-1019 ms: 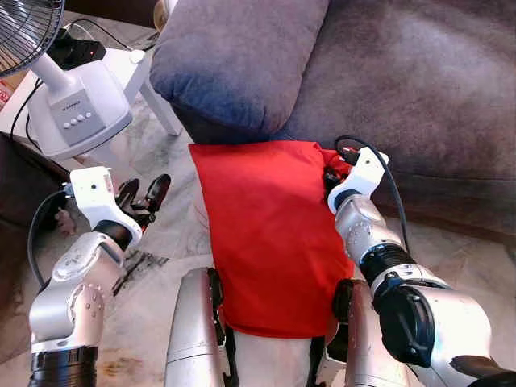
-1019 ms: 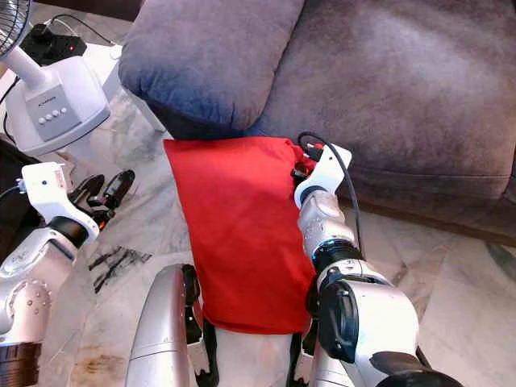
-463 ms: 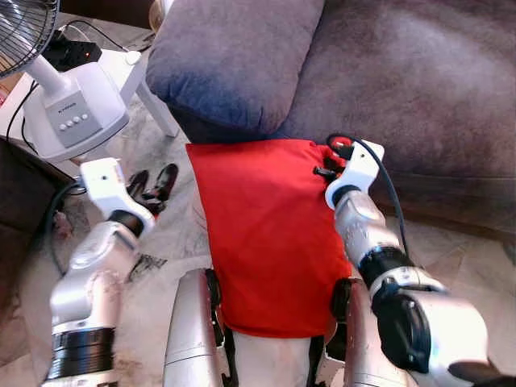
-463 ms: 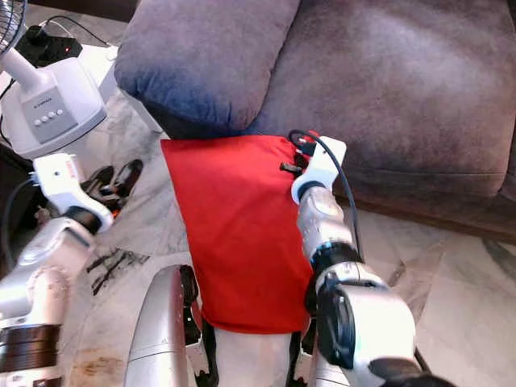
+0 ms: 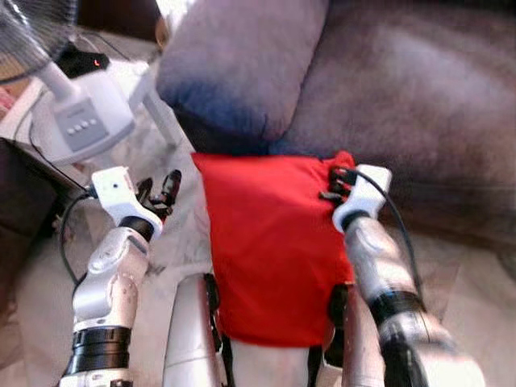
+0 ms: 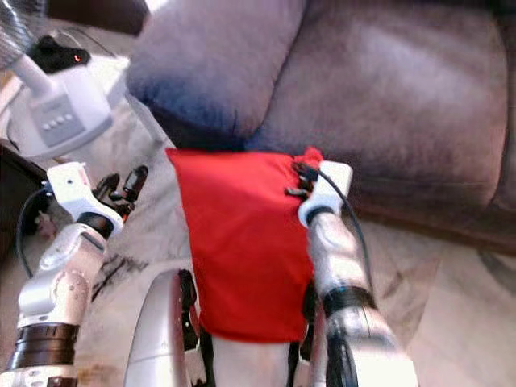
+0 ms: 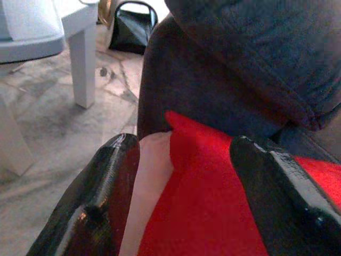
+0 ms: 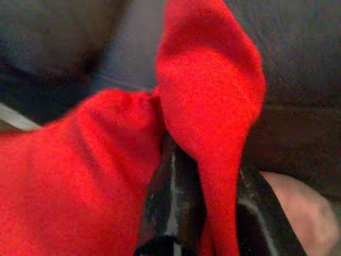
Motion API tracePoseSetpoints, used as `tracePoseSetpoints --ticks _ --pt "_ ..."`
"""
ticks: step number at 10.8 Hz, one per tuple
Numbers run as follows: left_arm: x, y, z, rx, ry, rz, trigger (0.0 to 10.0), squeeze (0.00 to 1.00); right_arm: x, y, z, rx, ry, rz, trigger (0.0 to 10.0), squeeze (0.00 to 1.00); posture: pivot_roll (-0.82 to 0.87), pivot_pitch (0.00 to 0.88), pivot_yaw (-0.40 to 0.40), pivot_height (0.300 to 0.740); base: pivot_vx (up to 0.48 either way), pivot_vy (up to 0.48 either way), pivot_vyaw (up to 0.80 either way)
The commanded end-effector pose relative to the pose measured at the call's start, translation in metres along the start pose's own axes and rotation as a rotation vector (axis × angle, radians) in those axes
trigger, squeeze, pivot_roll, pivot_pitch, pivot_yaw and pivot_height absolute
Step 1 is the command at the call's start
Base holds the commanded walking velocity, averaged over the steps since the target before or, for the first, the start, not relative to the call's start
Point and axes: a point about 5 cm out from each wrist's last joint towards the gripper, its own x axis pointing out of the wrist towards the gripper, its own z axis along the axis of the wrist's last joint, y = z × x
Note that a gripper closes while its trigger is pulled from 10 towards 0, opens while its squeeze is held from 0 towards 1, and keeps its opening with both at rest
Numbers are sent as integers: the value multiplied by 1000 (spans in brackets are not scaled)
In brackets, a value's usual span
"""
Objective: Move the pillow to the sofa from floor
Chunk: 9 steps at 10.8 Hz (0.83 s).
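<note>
Against the front of the grey sofa (image 5: 419,89) leans the red pillow (image 5: 274,242), its top edge tucked just under the sofa's big grey cushion (image 5: 234,64) and its lower end between the robot's silver legs (image 5: 189,334), above the marble floor (image 6: 153,218). The pillow is not yet on the sofa seat.

The right gripper (image 5: 334,184) sits at the pillow's upper corner nearest the sofa front. From the right wrist, its two black fingers (image 8: 170,208) are closed on a pinched-up fold of the red cloth, which stands up between them against the dark sofa.

The left gripper (image 5: 161,192) hovers off the pillow's other side, away from the sofa and near the white fan base (image 5: 81,121). The left wrist view shows its fingers (image 7: 101,202) spread apart with nothing between them; beyond them are the pillow's near corner and the sofa's dark side. It does not touch the pillow.

Beside the sofa's cushion end stands a white small table leg (image 7: 82,61), and behind it a dark bag (image 7: 130,26) on the floor. The fan base carries a row of small buttons, but no lettering on it can be read; the head views are blurred. A black power strip (image 5: 81,60) with a red light lies behind the fan.
</note>
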Motion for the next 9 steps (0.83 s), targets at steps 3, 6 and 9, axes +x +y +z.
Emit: tracePoseSetpoints --ticks 3,6,9 --pt "0 6 -5 8 -5 25 10000 0 -21 22 22 -13 -99 233 10000 0 201 210 49 540 0 0 0" --pt "1 1 -7 -1 -16 16 10000 0 -27 21 39 30 -186 217 10000 0 196 211 41 540 0 0 0" --pt "0 -12 -8 88 -67 -14 10000 0 -27 20 30 -29 -202 134 10000 0 195 212 35 540 0 0 0"
